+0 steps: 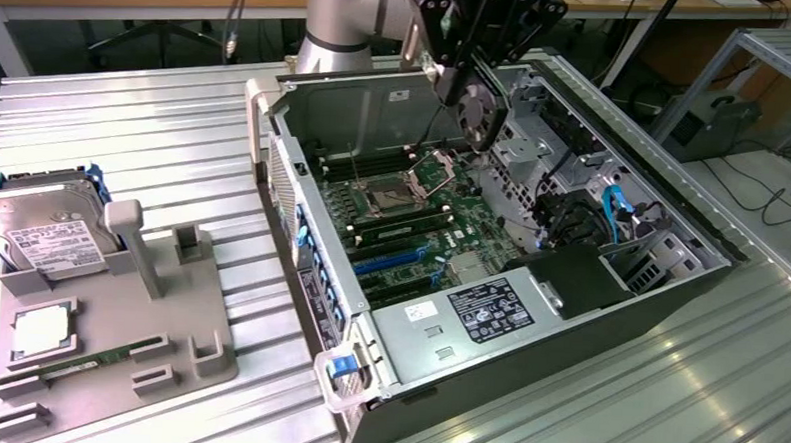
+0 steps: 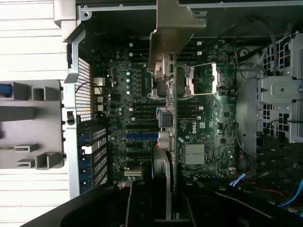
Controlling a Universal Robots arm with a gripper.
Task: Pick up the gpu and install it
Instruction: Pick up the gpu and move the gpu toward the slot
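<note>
The pincer (image 1: 464, 76) is clamped on the gpu (image 1: 480, 117), holding it on edge over the open computer case (image 1: 360, 110) and above its motherboard (image 1: 416, 212). The case lies on the ribbed metal table (image 1: 132, 130) — a hard drive (image 1: 42, 231) stands at the exterior view's left.

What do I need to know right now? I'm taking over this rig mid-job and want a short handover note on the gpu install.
Tool: shut on the gpu, which it holds on edge.
Gpu: in the air inside the open top of the computer case, above the motherboard.
Grey holder on the exterior view's left: the hard drive and memory stick sit in it.
Done: gpu picked up and brought over the case.
Left: the card is not yet seated in any slot.
</note>
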